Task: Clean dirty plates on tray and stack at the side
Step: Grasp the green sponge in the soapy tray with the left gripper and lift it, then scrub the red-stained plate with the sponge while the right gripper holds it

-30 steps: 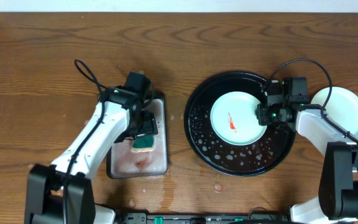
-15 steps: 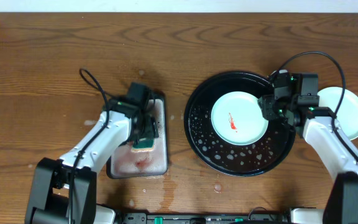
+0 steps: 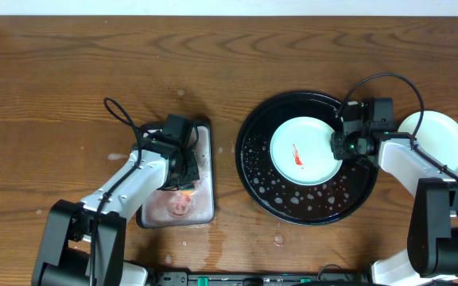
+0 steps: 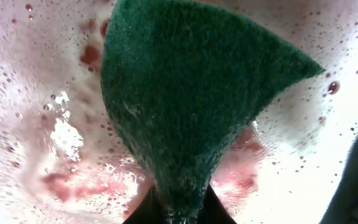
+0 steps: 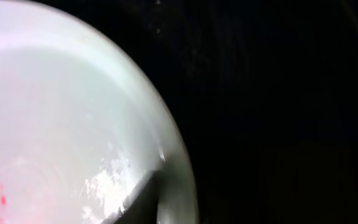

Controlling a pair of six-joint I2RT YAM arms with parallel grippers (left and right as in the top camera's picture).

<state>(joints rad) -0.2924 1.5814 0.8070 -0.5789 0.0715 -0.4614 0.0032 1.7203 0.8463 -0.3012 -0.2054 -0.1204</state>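
Observation:
A pale mint plate (image 3: 304, 151) with a red smear (image 3: 296, 155) lies in the round black tray (image 3: 261, 179). My right gripper (image 3: 339, 147) is at the plate's right rim. In the right wrist view one dark finger (image 5: 135, 205) lies on the plate's inside and the rim (image 5: 182, 162) runs between the jaws, so the right gripper (image 5: 160, 190) is closing on the plate. My left gripper (image 3: 183, 181) is over the rectangular grey tray (image 3: 205, 208). In the left wrist view the left gripper (image 4: 182, 202) pinches a green sponge (image 4: 191, 93). A second pale plate (image 3: 440, 143) rests on the wood tabletop at the right.
Pink, foamy water (image 4: 55, 137) covers the grey tray's floor under the sponge. Water drops dot the black tray's bottom (image 3: 293, 199) and the table (image 3: 278, 239) in front of it. My right arm's cable (image 3: 388, 79) loops over the tray's far right edge.
My left gripper has shut on the sponge and moved slightly toward the front of the grey tray. My right gripper is closing on the plate's right rim.

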